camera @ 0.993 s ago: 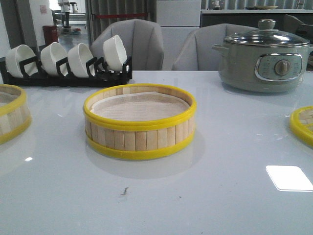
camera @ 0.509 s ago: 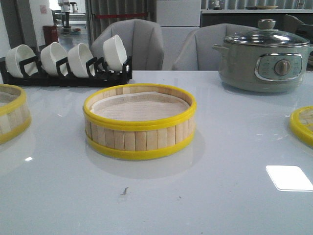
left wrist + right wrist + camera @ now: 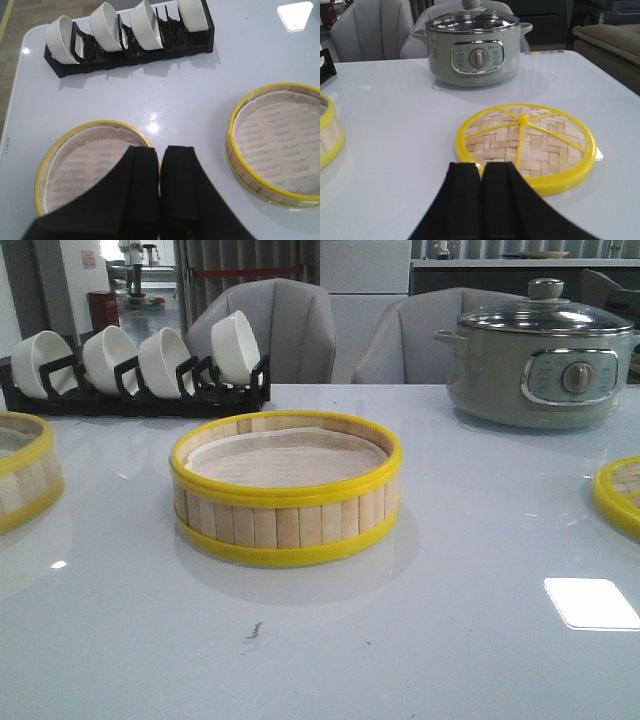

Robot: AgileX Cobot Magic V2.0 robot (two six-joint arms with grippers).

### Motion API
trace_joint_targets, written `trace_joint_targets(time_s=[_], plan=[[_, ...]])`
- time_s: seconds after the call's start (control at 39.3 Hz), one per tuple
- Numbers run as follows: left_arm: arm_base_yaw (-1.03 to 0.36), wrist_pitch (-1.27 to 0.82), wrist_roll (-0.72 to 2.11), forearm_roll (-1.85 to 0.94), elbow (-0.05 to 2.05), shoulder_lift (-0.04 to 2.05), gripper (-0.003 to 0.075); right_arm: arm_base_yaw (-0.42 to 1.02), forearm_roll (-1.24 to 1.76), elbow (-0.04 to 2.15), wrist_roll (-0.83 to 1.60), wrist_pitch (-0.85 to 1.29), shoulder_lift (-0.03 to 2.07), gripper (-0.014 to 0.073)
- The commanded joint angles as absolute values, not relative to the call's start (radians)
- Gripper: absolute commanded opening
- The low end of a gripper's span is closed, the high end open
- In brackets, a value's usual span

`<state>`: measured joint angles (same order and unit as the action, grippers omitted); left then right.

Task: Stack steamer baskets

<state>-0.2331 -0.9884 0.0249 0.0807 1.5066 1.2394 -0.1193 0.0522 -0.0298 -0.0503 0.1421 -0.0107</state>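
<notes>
One steamer basket (image 3: 286, 490) stands in the middle of the white table; it also shows in the left wrist view (image 3: 277, 142) and at the edge of the right wrist view (image 3: 327, 130). A second steamer basket (image 3: 22, 475) stands at the left edge, and in the left wrist view (image 3: 85, 162) it lies right under the fingers. My left gripper (image 3: 160, 150) is shut and empty above that basket's rim. My right gripper (image 3: 481, 167) is shut and empty, just short of the woven lid (image 3: 527, 145). Neither gripper shows in the front view.
A black rack of white bowls (image 3: 135, 370) stands at the back left. A grey-green electric pot (image 3: 540, 355) with a glass lid stands at the back right. The woven lid (image 3: 620, 495) lies at the right edge. Grey chairs stand behind the table.
</notes>
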Motion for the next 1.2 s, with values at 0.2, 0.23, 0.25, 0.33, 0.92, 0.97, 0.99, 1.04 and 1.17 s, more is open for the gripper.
trace_joint_targets(time_s=[0.2, 0.23, 0.25, 0.33, 0.92, 0.97, 0.99, 1.04, 1.17], plan=[[-0.239, -0.968, 0.038, 0.077, 1.545, 1.219, 0.0088, -0.118, 0.053, -0.015, -0.041, 0.059, -0.031, 0.0057], [-0.239, -0.961, 0.038, 0.088, 1.545, 1.219, 0.0088, -0.118, 0.053, -0.015, -0.041, 0.059, -0.031, 0.0057], [-0.239, -0.955, 0.038, 0.091, 1.545, 1.219, 0.0088, -0.118, 0.053, -0.015, -0.041, 0.059, -0.031, 0.0057], [-0.239, -0.948, 0.038, 0.093, 1.545, 1.219, 0.0088, -0.118, 0.053, -0.015, -0.041, 0.059, -0.031, 0.0057], [-0.239, -0.948, 0.038, 0.113, 1.545, 1.219, 0.0088, -0.118, 0.053, -0.015, -0.041, 0.059, -0.031, 0.0057], [-0.239, -0.948, 0.038, 0.111, 1.545, 1.219, 0.0088, -0.118, 0.053, -0.015, -0.041, 0.059, -0.031, 0.0057], [-0.239, -0.948, 0.038, 0.110, 1.545, 1.219, 0.0088, -0.118, 0.053, -0.015, -0.041, 0.059, -0.031, 0.0057], [-0.239, -0.948, 0.038, 0.110, 1.545, 1.219, 0.0088, -0.118, 0.044, -0.015, -0.037, 0.059, -0.031, 0.0057], [-0.239, -0.950, 0.038, 0.105, 1.545, 1.219, 0.0087, -0.119, -0.042, -0.015, 0.000, 0.061, -0.031, 0.0057]])
